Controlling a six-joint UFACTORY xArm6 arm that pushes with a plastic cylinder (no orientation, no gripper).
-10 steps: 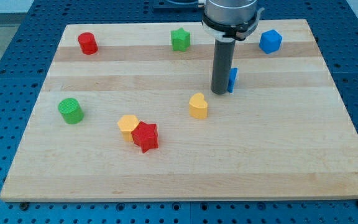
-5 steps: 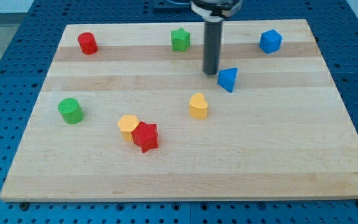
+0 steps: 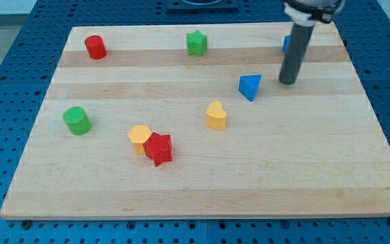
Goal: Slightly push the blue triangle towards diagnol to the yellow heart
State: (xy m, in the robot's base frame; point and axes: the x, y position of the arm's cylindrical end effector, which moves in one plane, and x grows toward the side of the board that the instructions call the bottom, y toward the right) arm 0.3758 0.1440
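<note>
Your rod carries no pincer, so nothing to grasp or release; my tip (image 3: 288, 83) sits on board just right of blue triangle (image 3: 250, 87), small gap between, not touching. You see triangle up-right of yellow heart (image 3: 216, 115), apart from it. Blue block (image 3: 286, 43) mostly hidden behind rod near the view's top. Red star (image 3: 158, 148) touches yellow block (image 3: 139, 136).
</note>
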